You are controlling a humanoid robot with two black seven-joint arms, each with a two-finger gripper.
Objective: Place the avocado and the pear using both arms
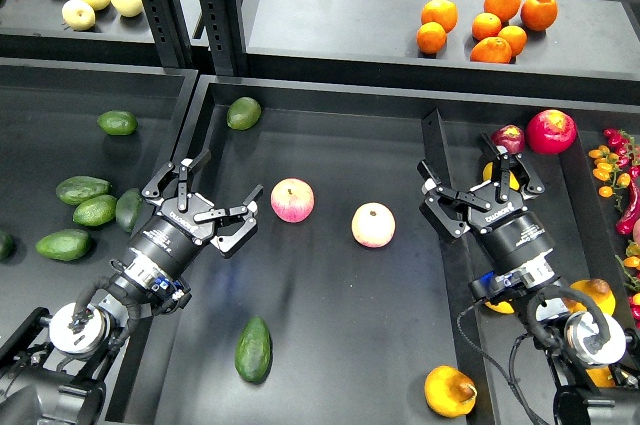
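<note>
The avocado (253, 348), dark green and teardrop-shaped, lies free on the floor of the middle black tray (330, 325), near its front. The pear (450, 391), golden-yellow with an orange blush, rests at the tray's front right corner. My left gripper (210, 195) hovers open over the tray's left edge, well above and behind the avocado, with nothing between its fingers. My right gripper (480, 183) stands open over the divider (432, 145) at the tray's right side, far behind the pear. A small yellow fruit (500, 175) shows behind its fingers, and I cannot tell whether they touch.
Two pink-and-yellow apples (292, 200) (373, 224) sit mid-tray and an olive avocado (243, 112) at its back. Lighter avocados (82, 190) fill the left bin. The right bin holds red fruit (551, 130) and another yellow pear (597, 295). Oranges (490, 25) lie on the rear shelf.
</note>
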